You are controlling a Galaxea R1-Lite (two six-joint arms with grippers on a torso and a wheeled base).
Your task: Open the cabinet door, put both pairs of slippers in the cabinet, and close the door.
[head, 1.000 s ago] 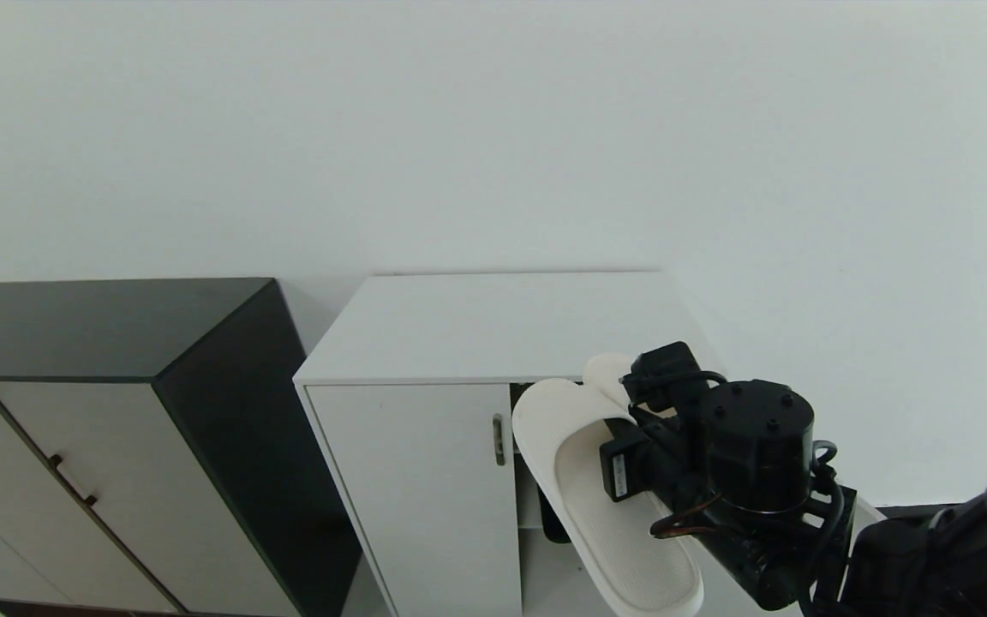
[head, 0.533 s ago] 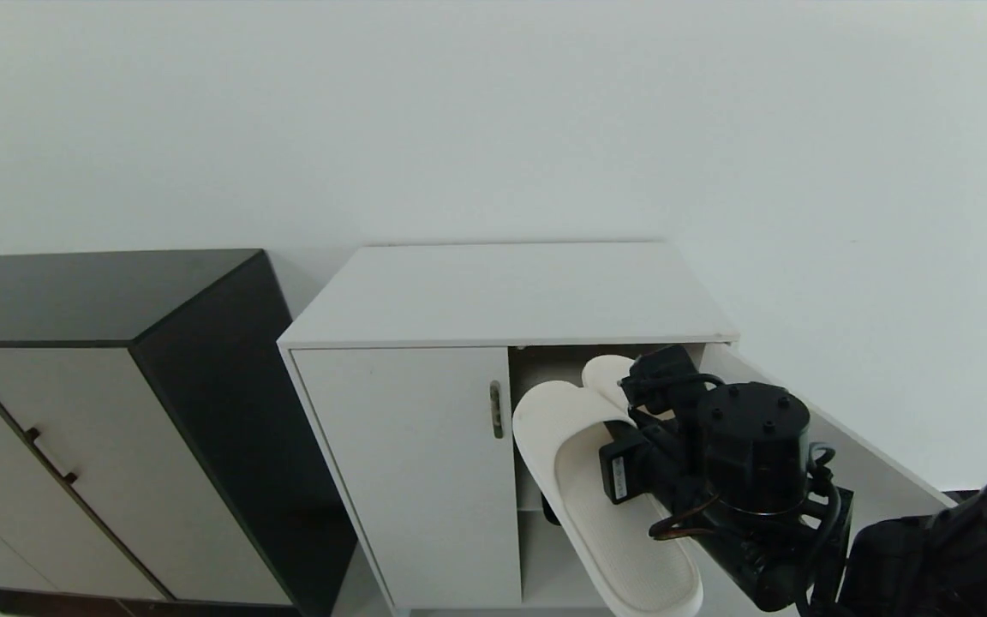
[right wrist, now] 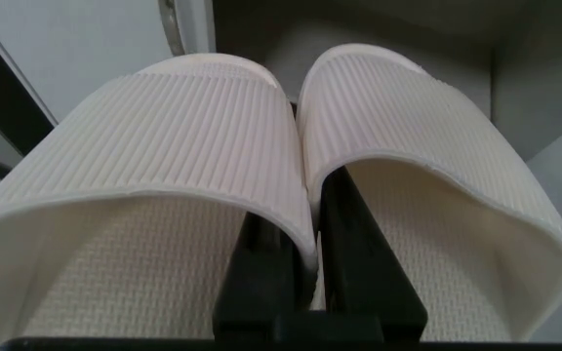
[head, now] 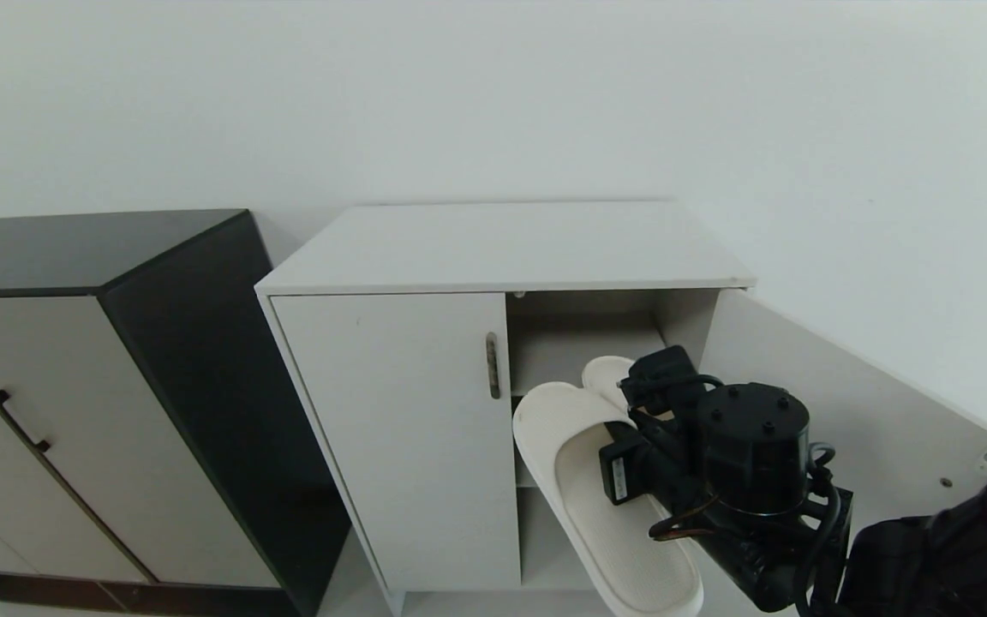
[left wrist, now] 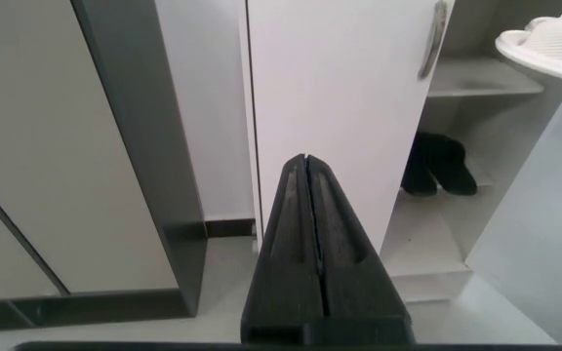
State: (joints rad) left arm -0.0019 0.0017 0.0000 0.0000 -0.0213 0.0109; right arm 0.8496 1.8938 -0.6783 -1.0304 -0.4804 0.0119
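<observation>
Right, your right gripper (right wrist: 312, 234) is clamped on the white slippers (head: 605, 506), its fingers (right wrist: 261, 263) pinching the two inner strap walls together so both shoes hang as one bundle. The pair sits in the air in front of the cabinet (head: 502, 248), still short of its mouth, toes pointing far, heels trailing near and low. The right door (head: 845, 411) stands wide open; the left door (head: 391, 428) is shut.

These look like moulded foam: light, so weight should be no trouble, but soft and springy. Expect the straps to squash under the pinch and the long soles to flop and swing if you jerk. The ribbed strap tops should give decent friction, yet I'd judge the hold shallow, just two thin edges, so one shoe could slip free if a toe catches the frame. That spot where the straps meet is the right place to grip; nothing else takes both at once.

The dark pair (left wrist: 439, 166) is already on the lower level, at the front edge, so aim for the bare shelf (left wrist: 476, 80) above it.

Your left gripper (left wrist: 306, 166) has its fingers pressed together on nothing, low before the shut door.
</observation>
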